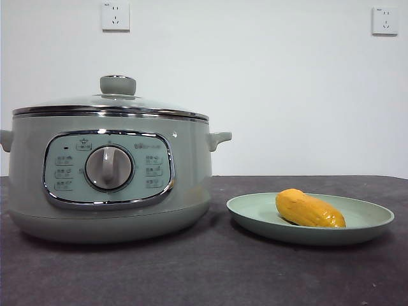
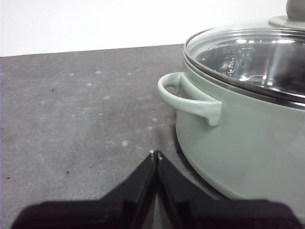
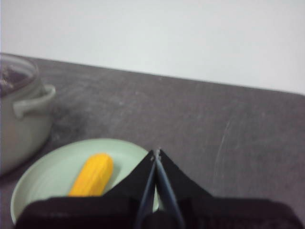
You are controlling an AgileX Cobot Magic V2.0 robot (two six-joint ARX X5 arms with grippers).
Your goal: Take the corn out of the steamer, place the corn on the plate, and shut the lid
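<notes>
The sage-green steamer (image 1: 108, 185) stands at the left of the front view with its glass lid (image 1: 111, 102) seated on the chrome rim. The yellow-orange corn (image 1: 309, 209) lies on the pale green plate (image 1: 376, 220) to the steamer's right. No arm shows in the front view. My left gripper (image 2: 155, 153) is shut and empty, low beside the steamer (image 2: 248, 138) near its side handle (image 2: 190, 98); the lid (image 2: 252, 55) shows there too. My right gripper (image 3: 156, 152) is shut and empty, above the plate (image 3: 52, 171) next to the corn (image 3: 93, 174).
The dark grey table (image 1: 210, 274) runs to a white wall with two sockets (image 1: 115, 16). In the right wrist view the steamer's edge (image 3: 21, 124) sits beside the plate.
</notes>
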